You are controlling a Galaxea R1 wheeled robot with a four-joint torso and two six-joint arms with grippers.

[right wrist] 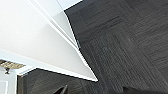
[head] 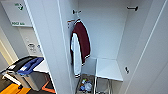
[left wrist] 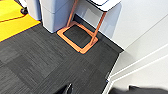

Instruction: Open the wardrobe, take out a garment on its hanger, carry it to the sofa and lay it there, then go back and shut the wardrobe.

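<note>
Gripper parts barely show: the left gripper is a dark tip at the bottom edge of the left wrist view over grey carpet, and the right gripper a similar dark sliver at the bottom of the right wrist view; both are spread open. Beyond the left one stands an orange metal frame on the carpet, with a yellow floor patch at upper left. Past the right one runs a white door edge. Higher up, the head view alone shows the wardrobe open, a dark red jacket with white sleeves hanging at centre frame, and blurred clutter at bottom centre
</note>
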